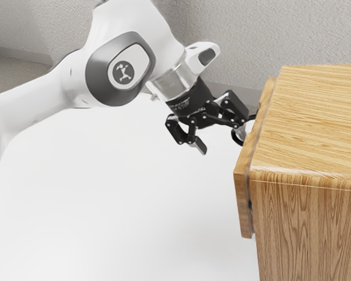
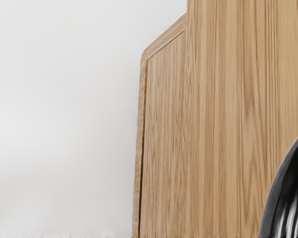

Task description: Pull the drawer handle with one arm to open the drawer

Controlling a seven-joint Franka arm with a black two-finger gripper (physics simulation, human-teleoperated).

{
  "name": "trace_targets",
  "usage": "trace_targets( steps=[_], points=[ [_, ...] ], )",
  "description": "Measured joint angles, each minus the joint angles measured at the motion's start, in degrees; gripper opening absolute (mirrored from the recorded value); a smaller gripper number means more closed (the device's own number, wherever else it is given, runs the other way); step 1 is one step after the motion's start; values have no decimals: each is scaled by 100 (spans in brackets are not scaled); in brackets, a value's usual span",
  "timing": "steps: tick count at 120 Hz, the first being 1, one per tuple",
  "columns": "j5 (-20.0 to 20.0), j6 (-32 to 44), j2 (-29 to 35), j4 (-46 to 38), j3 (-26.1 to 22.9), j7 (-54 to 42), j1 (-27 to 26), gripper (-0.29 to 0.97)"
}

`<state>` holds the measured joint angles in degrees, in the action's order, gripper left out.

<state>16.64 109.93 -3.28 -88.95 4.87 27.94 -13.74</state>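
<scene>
A light oak cabinet [image 1: 316,175] stands at the exterior view's right. Its drawer front [image 1: 250,158] faces the arm, and a narrow dark gap shows between this panel and the cabinet body. A black curved handle [image 1: 239,139] sticks out of the drawer front. My black gripper [image 1: 221,132] hovers right at the handle with its fingers spread apart, open. One finger [image 1: 196,144] hangs away from the cabinet and the other lies close to the panel just above the handle. In the wrist view the handle [image 2: 289,196] is a glossy black curve against the wooden front [image 2: 208,124].
A white tabletop [image 1: 123,205] spreads under the arm and in front of the cabinet. A pale textured wall [image 1: 269,35] rises behind. The arm's white links [image 1: 64,82] fill the upper left of the exterior view.
</scene>
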Motion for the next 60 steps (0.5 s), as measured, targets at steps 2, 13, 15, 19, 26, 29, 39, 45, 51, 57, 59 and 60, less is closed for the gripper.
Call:
trace_targets(
  steps=[2,13,15,19,26,29,39,45,51,57,59,60],
  points=[
    [5,5,15,-18,6,1,-5,68],
    [23,32,134,-165,120,7,-95,68],
    [26,38,162,-195,138,8,-103,68],
    [30,49,210,-253,171,11,-103,68],
    [38,64,282,-344,201,14,-76,68],
    [40,69,306,-373,210,15,-62,68],
    [45,82,386,-455,272,19,-47,68],
    [47,87,462,-537,346,21,-77,68],
    [48,92,549,-628,394,23,-84,68],
    [49,113,630,-732,424,24,-74,68],
    [49,125,660,-771,428,24,-66,68],
    [49,131,676,-792,431,25,-64,68]
  ],
)
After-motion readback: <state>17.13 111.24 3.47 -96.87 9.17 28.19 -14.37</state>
